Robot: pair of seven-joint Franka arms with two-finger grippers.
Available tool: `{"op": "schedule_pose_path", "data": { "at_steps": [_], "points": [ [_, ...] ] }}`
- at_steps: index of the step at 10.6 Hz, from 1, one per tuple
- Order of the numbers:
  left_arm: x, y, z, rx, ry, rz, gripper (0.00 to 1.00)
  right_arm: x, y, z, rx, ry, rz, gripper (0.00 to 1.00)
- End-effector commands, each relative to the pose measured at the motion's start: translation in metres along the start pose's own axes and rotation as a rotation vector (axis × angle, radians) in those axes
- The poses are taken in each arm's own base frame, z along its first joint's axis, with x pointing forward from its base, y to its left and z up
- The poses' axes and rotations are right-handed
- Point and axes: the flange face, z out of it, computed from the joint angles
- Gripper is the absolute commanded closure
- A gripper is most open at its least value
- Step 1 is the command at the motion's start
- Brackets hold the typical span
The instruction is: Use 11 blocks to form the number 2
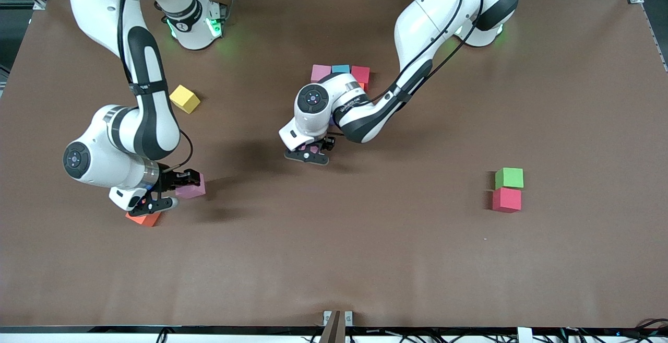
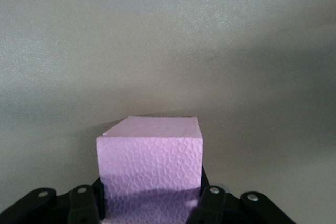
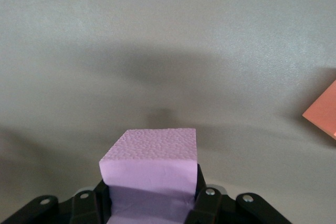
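1. The left hand (image 1: 309,154), mid-tabletop, pinches a pink block (image 2: 152,169).
2. The right hand (image 1: 168,192), near the right arm's end of the tabletop, pinches another pink block (image 1: 191,188), over an orange block (image 1: 144,219).
3. A yellow block (image 1: 185,98) lies toward the robots' edge.
4. Pink (image 1: 320,72), blue (image 1: 341,69) and red blocks (image 1: 360,74) form a row mid-tabletop.
5. A green cube (image 1: 509,177) touches a red block (image 1: 507,200) toward the left arm's end.

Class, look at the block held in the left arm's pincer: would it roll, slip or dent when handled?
The pink block has flat faces and square edges, so it probably will not roll. Its dimpled, matte surface suggests foam: likely light, grippy and slightly squashable. The left pincer clamps it on two sides, which looks secure.
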Motion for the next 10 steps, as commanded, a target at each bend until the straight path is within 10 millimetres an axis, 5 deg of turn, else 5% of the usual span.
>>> {"op": "schedule_pose_path", "data": {
  "at_steps": [1, 5, 10],
  "points": [
    [-0.006, -0.0069, 0.0074, 0.031, -0.05, -0.011, 0.64, -0.0027, -0.0089, -0.0086, 0.0, -0.008, 0.005, 0.91],
    [-0.0026, -0.0129, 0.0058, 0.04, -0.06, -0.021, 0.49, -0.0027, -0.009, -0.0086, 0.0, -0.008, 0.005, 0.91],
    [0.0023, -0.016, 0.0005, 0.031, -0.056, -0.031, 0.0, -0.0033, -0.0088, -0.0079, 0.0, -0.01, 0.004, 0.91]
  ]
}}
